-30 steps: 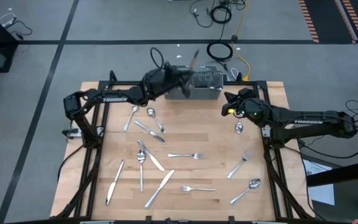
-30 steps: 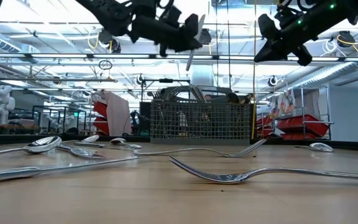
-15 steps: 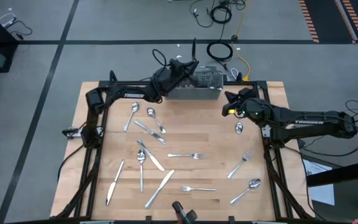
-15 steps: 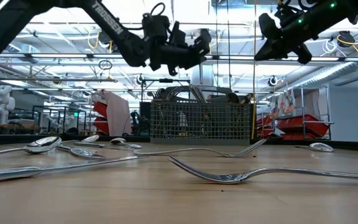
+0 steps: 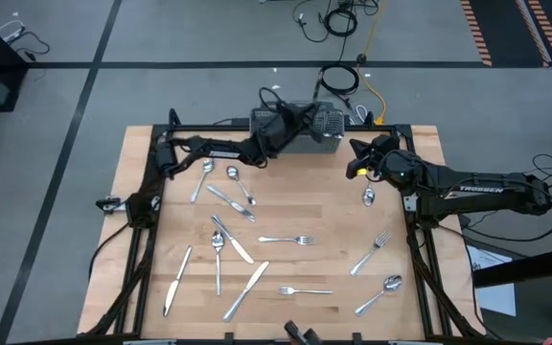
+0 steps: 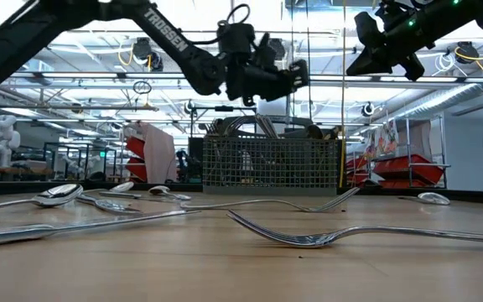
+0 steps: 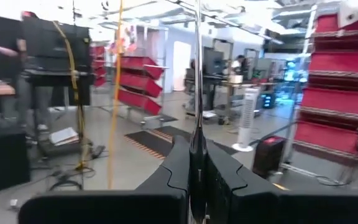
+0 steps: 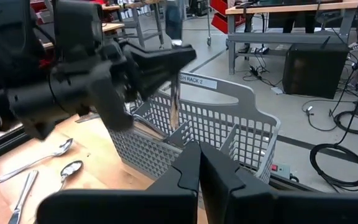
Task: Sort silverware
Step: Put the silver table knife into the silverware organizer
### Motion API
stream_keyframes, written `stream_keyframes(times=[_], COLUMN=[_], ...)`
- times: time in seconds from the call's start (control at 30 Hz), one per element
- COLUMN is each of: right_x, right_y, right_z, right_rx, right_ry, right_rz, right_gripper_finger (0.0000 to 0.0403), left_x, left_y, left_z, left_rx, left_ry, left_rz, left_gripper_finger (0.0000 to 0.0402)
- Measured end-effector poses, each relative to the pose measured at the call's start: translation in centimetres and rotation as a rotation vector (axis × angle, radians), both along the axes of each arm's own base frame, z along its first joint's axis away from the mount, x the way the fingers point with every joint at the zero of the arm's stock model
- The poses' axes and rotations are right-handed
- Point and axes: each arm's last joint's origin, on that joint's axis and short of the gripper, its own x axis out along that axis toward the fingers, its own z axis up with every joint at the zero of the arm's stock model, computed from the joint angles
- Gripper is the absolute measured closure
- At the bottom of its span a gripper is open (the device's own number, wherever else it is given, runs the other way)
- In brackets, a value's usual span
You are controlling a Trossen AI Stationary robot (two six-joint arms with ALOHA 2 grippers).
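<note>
Silverware [image 5: 257, 240] is spread flat on the worktop [image 5: 420, 316], well apart from both sets of jaws. Forks, spoons and knives are seen there, near the low camera. Farther back, the left gripper [image 6: 296, 74] is held above the grey basket [image 6: 272, 164]. Its jaws are pinched on one thin piece of silverware [image 8: 174, 102], which is hung straight down over the basket's open boxes. What kind of piece it is cannot be told. The right gripper [image 5: 353, 165] is kept to one side of the basket, up in the air, with its jaws pressed together and nothing held. The held piece could be dropped into the wrong box, or bumped on the rim, if it is let go while off to one side.
</note>
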Motion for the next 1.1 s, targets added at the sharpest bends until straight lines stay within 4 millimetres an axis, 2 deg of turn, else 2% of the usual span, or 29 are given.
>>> stream_keyframes(times=[0.3,0.4,0.57,1.1], right_x=[0.1,0.1,-0.3,-2.1], right_y=[0.1,0.1,0.2,0.6], right_z=[0.0,0.0,0.4,1.9], right_rx=[0.015,0.019,0.014,-0.039], right_ry=[-0.004,-0.009,-0.031,-0.095], right_rz=[0.054,0.069,0.073,0.085], right_gripper_finger=[0.0403,0.0403,0.0403,0.0403], left_x=[2.9,3.4,3.7,3.9], left_y=[-0.7,-0.7,-0.7,-0.8], left_z=[-1.0,-1.4,-2.1,-2.9], left_rx=[0.057,0.043,-0.006,-0.015], left_ry=[0.119,0.101,0.077,0.092], left_rz=[0.181,0.19,0.226,0.219], left_gripper_finger=[0.0377,0.0377,0.0377,0.0377])
